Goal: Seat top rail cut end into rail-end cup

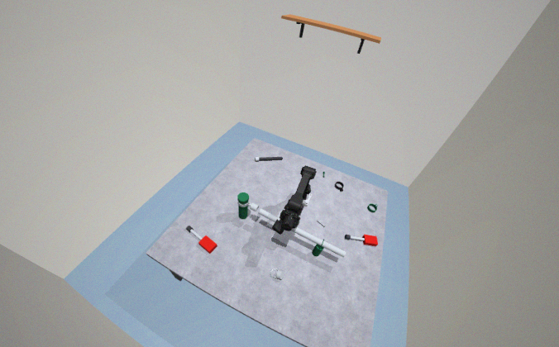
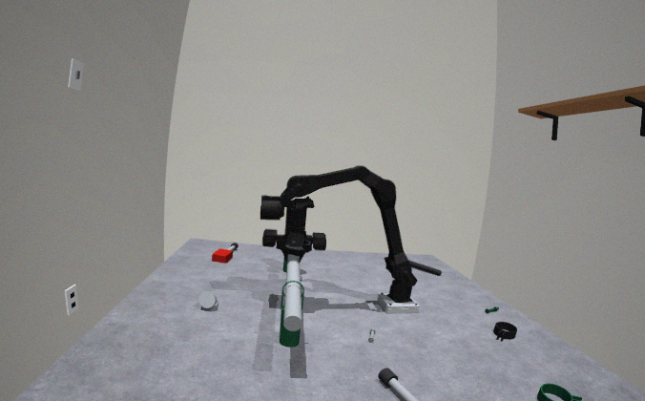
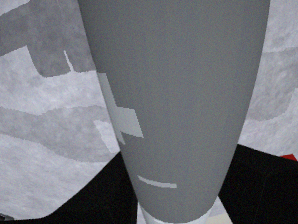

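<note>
One white rail (image 1: pixel 316 238) (image 2: pixel 292 304) (image 3: pixel 177 100) stretches across a grey bench (image 1: pixel 212 196) (image 2: pixel 140 348), above its surface. The black arm (image 1: pixel 302 187) (image 2: pixel 388 214) arches over to it, and its end effector (image 1: pixel 285 225) (image 2: pixel 293 255) (image 3: pixel 165 147) points down, grasping the rail, with a dark finger on each side.

The rail passes through a green loop on a short green post (image 1: pixel 317 250) (image 2: pixel 289 338) near one end. Its other end lies close to a white cup (image 1: pixel 253 206), roughly in line with it. From where I stand, there seems to be a narrow gap between them, so the rail does not look seated.

The cup hangs on a pale band around the big green post (image 1: pixel 242 212) (image 2: pixel 285 263), just below its rounded cap (image 1: pixel 242 197). The post stands upright.

Around them on the bench lie two red blocks with white handles, a dark bar (image 1: pixel 270 159) (image 2: pixel 425 267), a black ring (image 1: pixel 336 185) (image 2: pixel 505 333) and a green ring (image 1: pixel 368 208) (image 2: pixel 540 391). A wooden shelf (image 1: pixel 333 28) (image 2: pixel 598 100) is fixed to the wall.
</note>
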Robot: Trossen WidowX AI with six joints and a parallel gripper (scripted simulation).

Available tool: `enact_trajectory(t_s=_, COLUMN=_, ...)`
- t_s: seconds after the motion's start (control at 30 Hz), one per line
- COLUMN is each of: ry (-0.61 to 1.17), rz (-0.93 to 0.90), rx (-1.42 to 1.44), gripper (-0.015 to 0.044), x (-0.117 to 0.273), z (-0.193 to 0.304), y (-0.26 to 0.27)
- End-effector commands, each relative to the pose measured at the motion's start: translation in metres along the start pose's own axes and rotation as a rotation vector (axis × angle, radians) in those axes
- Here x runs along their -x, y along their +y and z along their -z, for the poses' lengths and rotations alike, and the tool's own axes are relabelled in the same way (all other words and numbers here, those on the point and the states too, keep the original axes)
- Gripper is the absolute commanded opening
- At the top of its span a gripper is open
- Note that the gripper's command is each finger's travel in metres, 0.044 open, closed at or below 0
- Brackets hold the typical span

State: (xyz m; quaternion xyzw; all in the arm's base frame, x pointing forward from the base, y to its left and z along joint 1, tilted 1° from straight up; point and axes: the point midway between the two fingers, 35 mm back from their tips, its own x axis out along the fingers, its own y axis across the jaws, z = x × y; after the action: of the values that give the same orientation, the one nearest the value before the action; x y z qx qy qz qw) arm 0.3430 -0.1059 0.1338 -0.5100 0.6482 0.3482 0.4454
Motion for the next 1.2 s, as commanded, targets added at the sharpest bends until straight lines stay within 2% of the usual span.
enact_trajectory(t_s=0.0, ry=0.0, rz=0.0, rx=0.0, gripper=0.0, x=0.0, z=0.0, y=0.0)
enact_trajectory(t_s=1.17, ry=-0.001, rz=-0.001, rx=0.001, gripper=0.0, x=0.007, z=0.012, y=-0.002)
